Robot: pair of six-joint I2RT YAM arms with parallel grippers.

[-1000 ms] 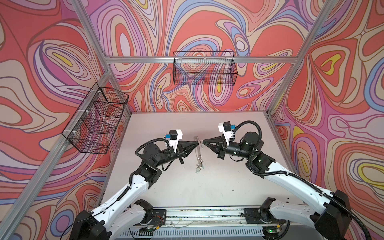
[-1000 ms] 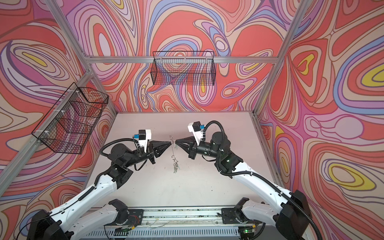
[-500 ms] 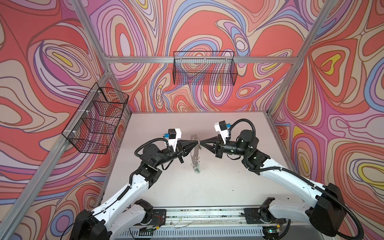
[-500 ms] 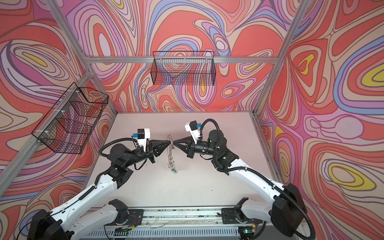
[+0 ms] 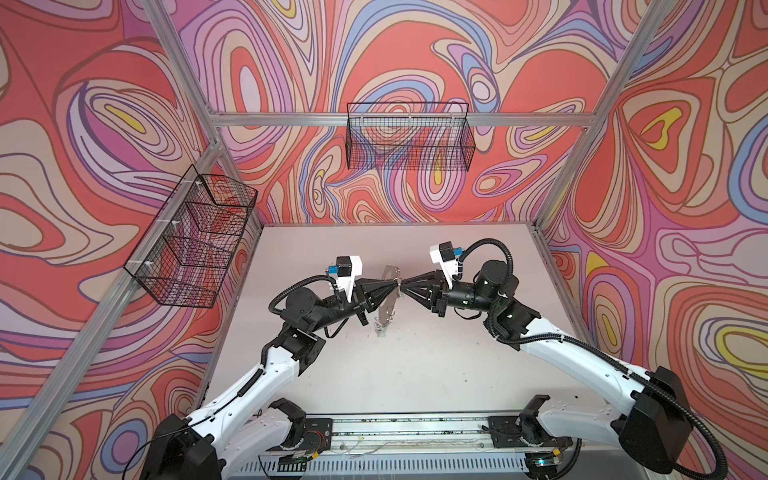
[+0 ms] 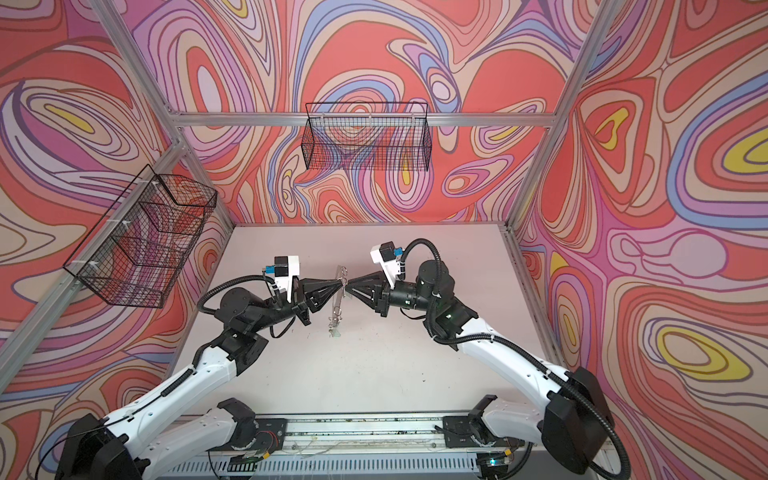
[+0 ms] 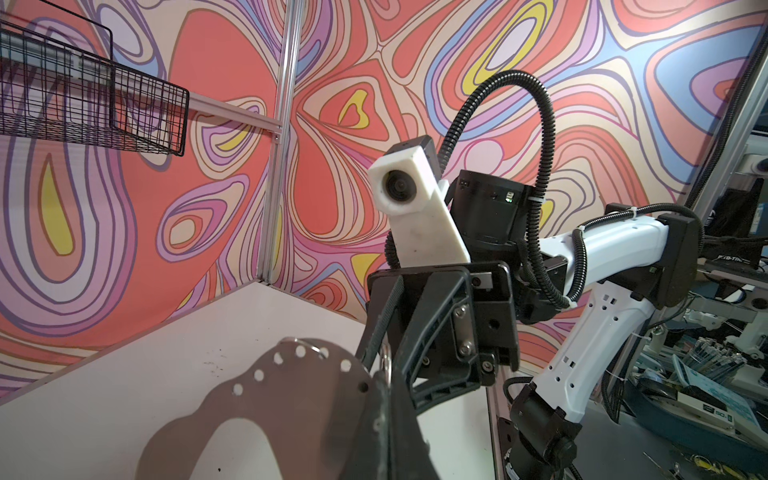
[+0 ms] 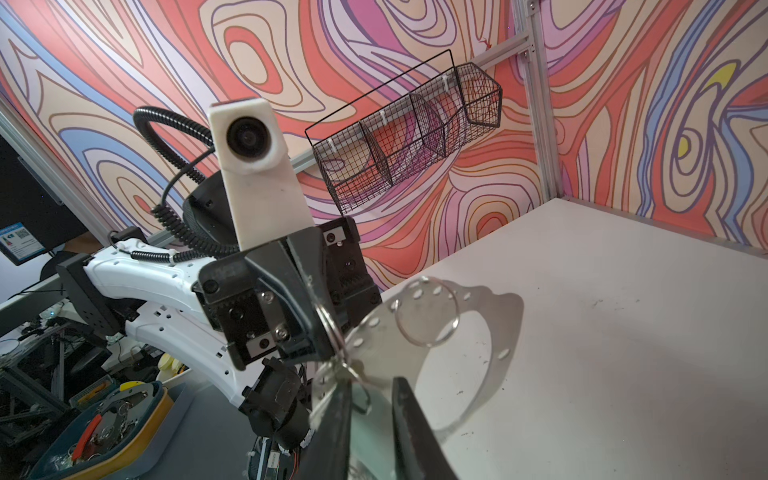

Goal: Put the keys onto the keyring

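Keyring [image 5: 388,291] up off the table [image 5: 415,374], standing on edge a little below centre in both top views, and left of it in the right one. Keys [image 5: 380,328] dangle at its 6 o'clock, too small to count. Left gripper [image 5: 393,286] comes in from 9 o'clock, clenched on the plate, and right gripper [image 5: 404,285] from 3 o'clock, tips nearly meeting. Only the right wrist view shows its fingers [image 8: 338,415] slightly parted, with a wire loop [image 8: 428,343] just beyond. In the left wrist view that arm's own fingers hide the plate's edge. Back basket [image 5: 409,137] hangs at 12 o'clock, side basket [image 5: 191,245] at 9.
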